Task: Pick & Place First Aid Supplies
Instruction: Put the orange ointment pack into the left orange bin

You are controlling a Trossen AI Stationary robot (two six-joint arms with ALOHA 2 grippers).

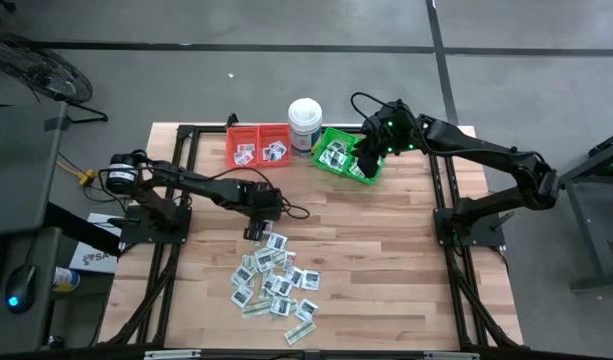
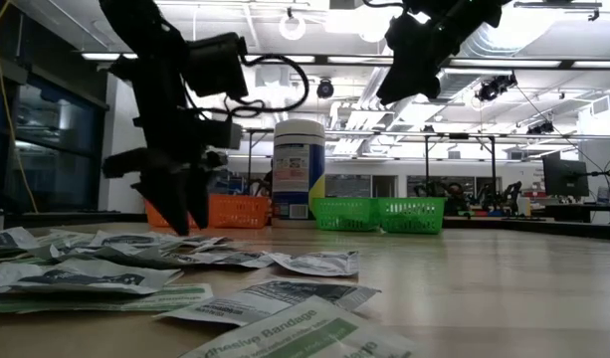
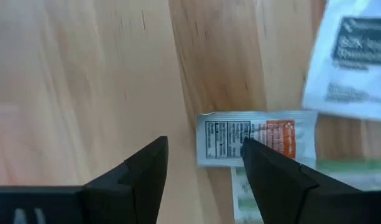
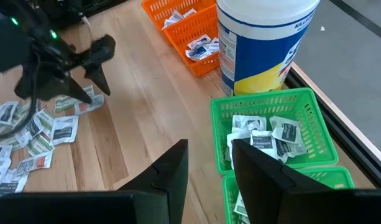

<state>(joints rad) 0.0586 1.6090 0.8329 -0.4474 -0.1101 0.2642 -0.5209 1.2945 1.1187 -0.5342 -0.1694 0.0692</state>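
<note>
The first aid supplies lie scattered in a pile of small flat packets on the wooden table, near its front middle. My left gripper hangs open, pointing down, low over the far edge of this pile. In the left wrist view a white packet with an orange patch lies flat on the wood, just beside one finger of the gripper. My right gripper hovers open, with nothing between its fingers, above the green bins.
Two green bins at the far right hold several packets, and two red bins at the far left hold a few more. A tall white tub stands between them. Bare wood lies between the bins and the pile.
</note>
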